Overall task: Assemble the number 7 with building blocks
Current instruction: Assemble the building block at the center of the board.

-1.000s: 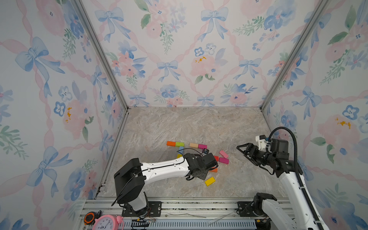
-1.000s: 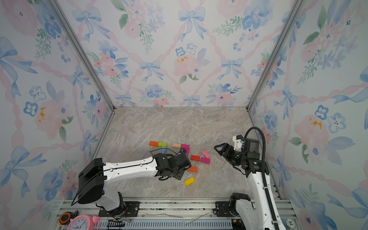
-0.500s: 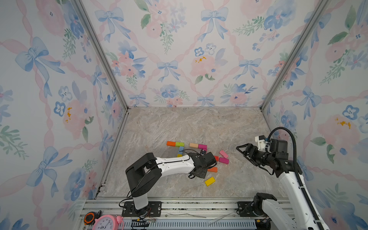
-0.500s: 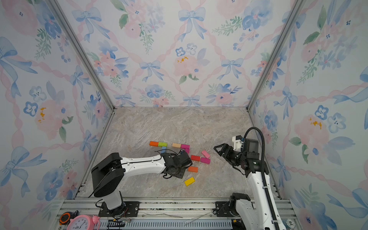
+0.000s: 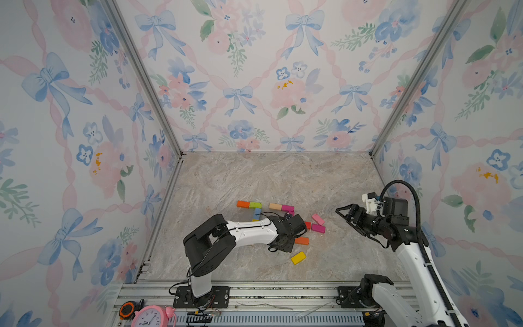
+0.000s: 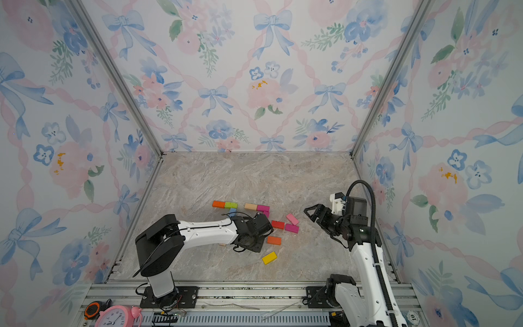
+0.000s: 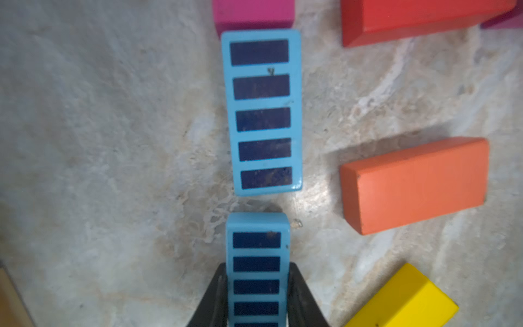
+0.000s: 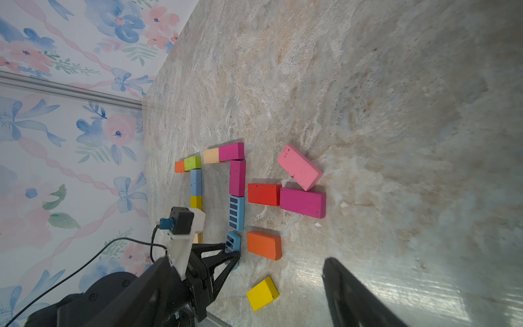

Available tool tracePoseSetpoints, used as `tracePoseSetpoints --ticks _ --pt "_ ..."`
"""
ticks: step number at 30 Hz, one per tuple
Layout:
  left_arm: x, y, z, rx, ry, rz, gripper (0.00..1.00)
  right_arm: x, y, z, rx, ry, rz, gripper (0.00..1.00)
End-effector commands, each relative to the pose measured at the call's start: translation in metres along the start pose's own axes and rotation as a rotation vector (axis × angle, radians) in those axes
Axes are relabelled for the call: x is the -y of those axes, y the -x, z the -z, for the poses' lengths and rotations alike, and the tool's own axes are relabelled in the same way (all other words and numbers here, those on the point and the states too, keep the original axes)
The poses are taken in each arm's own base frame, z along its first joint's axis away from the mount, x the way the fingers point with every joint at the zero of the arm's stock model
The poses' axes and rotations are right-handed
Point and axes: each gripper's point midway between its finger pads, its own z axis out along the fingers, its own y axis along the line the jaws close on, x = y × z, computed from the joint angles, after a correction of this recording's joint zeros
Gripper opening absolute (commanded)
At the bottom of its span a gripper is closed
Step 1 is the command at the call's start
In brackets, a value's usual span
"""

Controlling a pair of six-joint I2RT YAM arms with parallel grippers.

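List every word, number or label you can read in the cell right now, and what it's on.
"11", "12": dial of the pink clock; its other numerals are too small to read.
"10": small round tag at the cell's front edge.
Tape measure: label unreadable.
Blocks: no words; each striped blue block shows only dark bars.

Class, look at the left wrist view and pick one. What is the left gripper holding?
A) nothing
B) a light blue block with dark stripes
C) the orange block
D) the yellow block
B: the left gripper is shut on the striped blue block, while the yellow block and orange block lie free beside it.
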Motion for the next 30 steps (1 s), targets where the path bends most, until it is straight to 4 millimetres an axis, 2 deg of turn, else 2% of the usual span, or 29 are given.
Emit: tracePoseSetpoints --ticks 1,13,30 --pt "0.001 -0.003 -0.008 -0.03 -0.004 -0.017 0.17 0.004 -0.006 -0.003 -0.023 -0.015 0.008 0.86" --pt "0.005 -0.001 -0.013 -0.041 -0.019 -0.012 0.17 0.004 -0.006 -0.003 -0.02 -0.017 0.012 0.86" --pt "-0.002 -0.003 -0.021 -0.069 -0.004 0.017 0.17 0.006 -0.007 -0.003 -0.019 -0.023 0.015 0.86"
